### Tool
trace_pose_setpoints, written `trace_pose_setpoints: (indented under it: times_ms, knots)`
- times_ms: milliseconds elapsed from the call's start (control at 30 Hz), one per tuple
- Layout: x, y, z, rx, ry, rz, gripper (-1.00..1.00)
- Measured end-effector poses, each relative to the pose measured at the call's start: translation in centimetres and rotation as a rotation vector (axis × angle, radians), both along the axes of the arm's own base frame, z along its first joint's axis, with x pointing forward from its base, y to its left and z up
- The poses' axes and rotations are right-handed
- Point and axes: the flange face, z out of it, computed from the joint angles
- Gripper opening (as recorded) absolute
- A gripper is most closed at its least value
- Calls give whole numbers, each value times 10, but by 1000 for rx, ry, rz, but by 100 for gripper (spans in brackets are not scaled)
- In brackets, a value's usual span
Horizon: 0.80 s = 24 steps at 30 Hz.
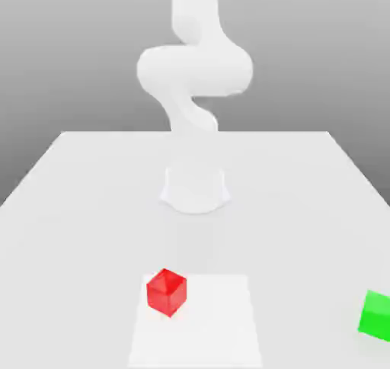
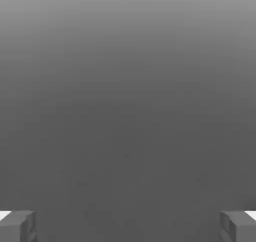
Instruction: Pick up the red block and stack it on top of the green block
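Red block (image 1: 167, 291), 1, and green block (image 1: 375, 314), 1 (well apart) on table (image 1: 305, 177).

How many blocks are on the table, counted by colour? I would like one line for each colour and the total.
Red block: 1
Green block: 1
Total: 2 blocks, both resting apart on the white table.
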Motion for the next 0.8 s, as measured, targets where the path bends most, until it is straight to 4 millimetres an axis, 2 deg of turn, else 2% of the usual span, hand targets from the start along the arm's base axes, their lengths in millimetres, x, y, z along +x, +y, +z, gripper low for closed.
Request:
trace_pose_setpoints:
  times_ms: [133, 200, 300, 433, 600, 667, 800]
  knots:
    - [43, -11, -99, 54, 152, -93, 0]
    - [55, -17, -149, 78, 225, -140, 0]
    - [62, -25, -224, 111, 335, -215, 0]
    - [50, -35, -323, 150, 484, -322, 0]
    - [7, -44, -430, 188, 661, -461, 0]
    - [-1, -44, -457, 192, 690, -482, 0]
    - [-3, -44, -498, 193, 699, -488, 0]
